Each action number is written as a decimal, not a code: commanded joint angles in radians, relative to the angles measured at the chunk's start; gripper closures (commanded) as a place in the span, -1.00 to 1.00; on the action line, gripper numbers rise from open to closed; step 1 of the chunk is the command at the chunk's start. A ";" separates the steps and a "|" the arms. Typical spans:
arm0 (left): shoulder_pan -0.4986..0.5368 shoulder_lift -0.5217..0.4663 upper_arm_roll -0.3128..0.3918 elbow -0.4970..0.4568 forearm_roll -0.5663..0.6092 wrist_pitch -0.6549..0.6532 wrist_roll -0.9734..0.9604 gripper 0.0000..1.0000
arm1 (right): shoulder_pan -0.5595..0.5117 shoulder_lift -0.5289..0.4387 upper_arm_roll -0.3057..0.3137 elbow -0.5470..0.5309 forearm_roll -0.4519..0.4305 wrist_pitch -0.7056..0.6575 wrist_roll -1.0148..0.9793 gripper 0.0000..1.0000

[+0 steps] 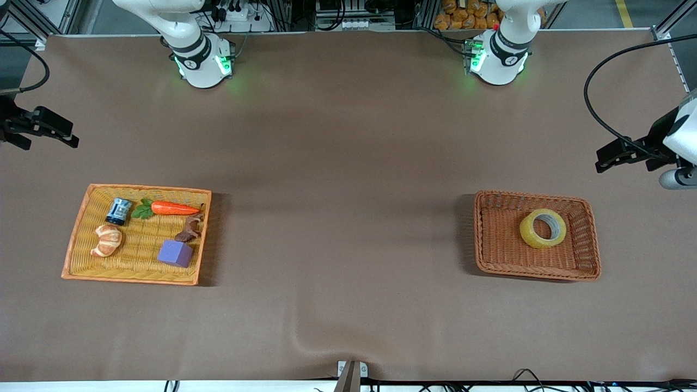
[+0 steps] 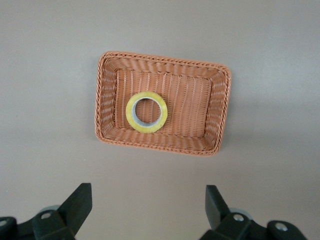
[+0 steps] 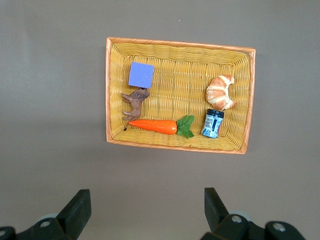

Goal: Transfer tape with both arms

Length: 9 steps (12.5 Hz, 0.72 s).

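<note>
**Desk:** What do you have in the containers?

**Operator:** I see two. Toward the left arm's end of the table sits a brown wicker basket (image 1: 591, 260), and the only thing in it is the tape (image 1: 543, 228). Toward the right arm's end I have a yellow wicker tray (image 1: 76, 239) with an orange rim. It holds a carrot (image 1: 174, 208) with green leaves, a small blue can (image 1: 119, 210), a croissant (image 1: 107, 240), a brown toy animal (image 1: 189, 227) and a purple block (image 1: 175, 253). The block and croissant lie nearer the front camera than the carrot and can.

**Desk:** How does the tape look?

**Operator:** It's a ring of translucent yellow with a grey-white core. It lies flat on the basket floor, hole upward, clear of the walls, somewhat toward the corner farthest from the front camera and nearest the table's end.

**Desk:** And the arms?

**Operator:** I have the left gripper (image 2: 145, 206) hanging high over the bare table just beside the brown basket, fingers spread wide, nothing between them. The right gripper (image 3: 145, 206) hangs likewise over the table beside the yellow tray, jaws wide and holding nothing.
</note>
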 commanded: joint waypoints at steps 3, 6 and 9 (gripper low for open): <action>-0.089 -0.073 0.109 -0.036 -0.070 -0.033 0.002 -1.00 | -0.017 -0.007 0.011 0.007 -0.009 -0.005 -0.017 -1.00; -0.255 -0.106 0.275 -0.076 -0.090 -0.033 0.000 -1.00 | -0.017 -0.007 0.011 0.007 -0.009 -0.008 -0.016 -1.00; -0.272 -0.108 0.280 -0.073 -0.082 -0.034 0.003 -1.00 | -0.017 -0.007 0.011 0.007 -0.009 -0.009 -0.016 -1.00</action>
